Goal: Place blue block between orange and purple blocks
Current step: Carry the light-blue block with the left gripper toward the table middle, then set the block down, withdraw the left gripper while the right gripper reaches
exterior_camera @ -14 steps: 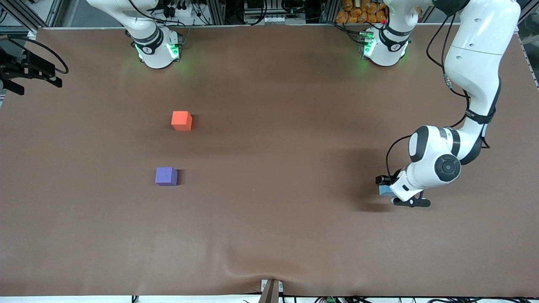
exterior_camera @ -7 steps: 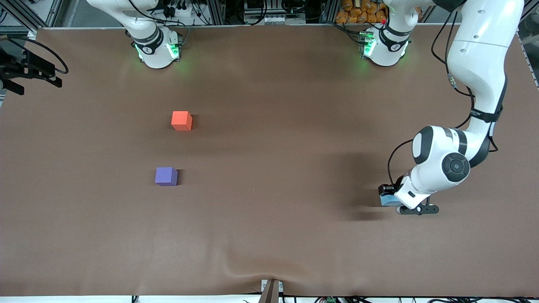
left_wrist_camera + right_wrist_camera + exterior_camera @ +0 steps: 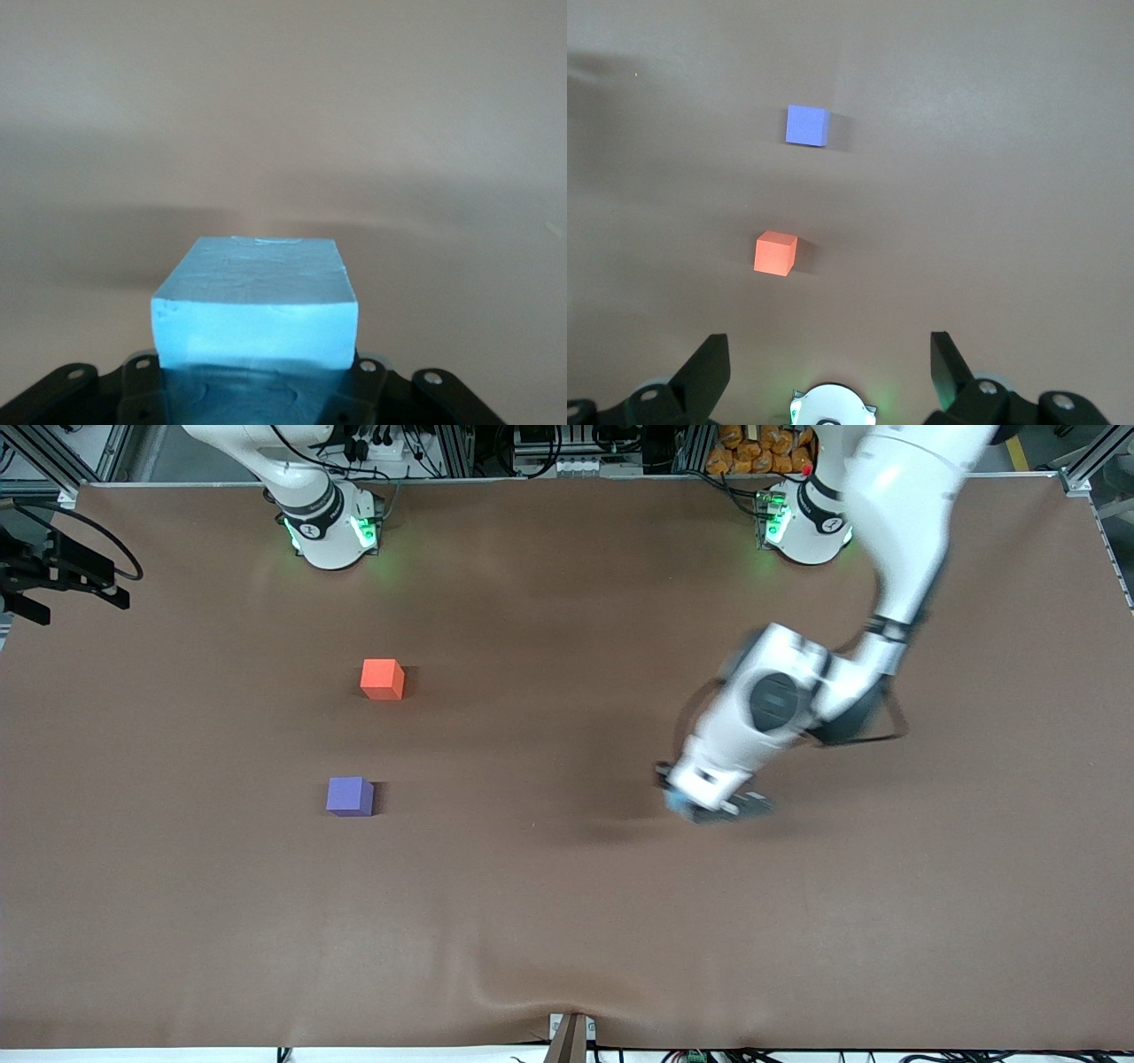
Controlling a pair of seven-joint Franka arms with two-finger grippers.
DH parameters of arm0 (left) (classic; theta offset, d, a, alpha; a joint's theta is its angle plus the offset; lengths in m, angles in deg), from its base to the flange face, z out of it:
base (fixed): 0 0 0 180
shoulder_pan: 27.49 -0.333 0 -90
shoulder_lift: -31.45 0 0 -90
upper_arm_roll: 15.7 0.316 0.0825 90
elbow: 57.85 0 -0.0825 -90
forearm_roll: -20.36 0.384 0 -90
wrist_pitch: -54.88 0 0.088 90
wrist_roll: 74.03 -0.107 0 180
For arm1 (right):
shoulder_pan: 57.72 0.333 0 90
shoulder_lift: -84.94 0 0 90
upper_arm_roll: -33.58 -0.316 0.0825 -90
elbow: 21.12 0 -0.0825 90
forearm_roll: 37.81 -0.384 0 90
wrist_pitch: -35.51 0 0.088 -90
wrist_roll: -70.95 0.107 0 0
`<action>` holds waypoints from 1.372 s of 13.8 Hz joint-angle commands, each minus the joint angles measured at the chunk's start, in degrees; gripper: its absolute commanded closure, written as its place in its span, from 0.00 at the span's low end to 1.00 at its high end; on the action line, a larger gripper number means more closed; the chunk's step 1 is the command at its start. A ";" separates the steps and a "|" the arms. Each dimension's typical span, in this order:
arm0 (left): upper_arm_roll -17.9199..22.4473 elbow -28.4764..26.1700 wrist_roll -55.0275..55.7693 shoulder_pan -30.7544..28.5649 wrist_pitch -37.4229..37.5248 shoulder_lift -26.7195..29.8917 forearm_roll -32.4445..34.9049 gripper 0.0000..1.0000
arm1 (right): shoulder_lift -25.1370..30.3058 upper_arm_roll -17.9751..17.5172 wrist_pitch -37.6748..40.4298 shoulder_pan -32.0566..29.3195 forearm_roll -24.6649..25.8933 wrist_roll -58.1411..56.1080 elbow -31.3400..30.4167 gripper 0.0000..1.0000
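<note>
The blue block (image 3: 257, 301) is a sky-blue cube held off the table in my left gripper (image 3: 257, 376), which is shut on it. In the front view that gripper (image 3: 693, 802) hangs blurred over the brown table's middle with a sliver of the blue block (image 3: 676, 802) showing. The orange block (image 3: 382, 678) sits toward the right arm's end, and the purple block (image 3: 349, 795) lies nearer the front camera than it, with a bare gap between them. My right gripper (image 3: 828, 367) stands open high over the table, looking down on the orange block (image 3: 775, 253) and the purple block (image 3: 806, 125).
Brown cloth (image 3: 567, 921) covers the table, with a wrinkle near its front edge (image 3: 496, 979). The black thing at the right arm's end is my right gripper. The two arm bases (image 3: 332, 527) (image 3: 806, 522) stand along the table's back edge.
My left gripper closed on the blue block, lifted it off the cloth, and swung it fast from the left arm's end toward the table's middle. The right arm and the other blocks stayed put.
</note>
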 commanded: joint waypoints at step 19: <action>17.79 12.84 15.43 30.77 8.15 1.36 3.23 0.00 | -3.01 -0.62 -0.40 -0.56 -0.95 -0.82 0.05 0.00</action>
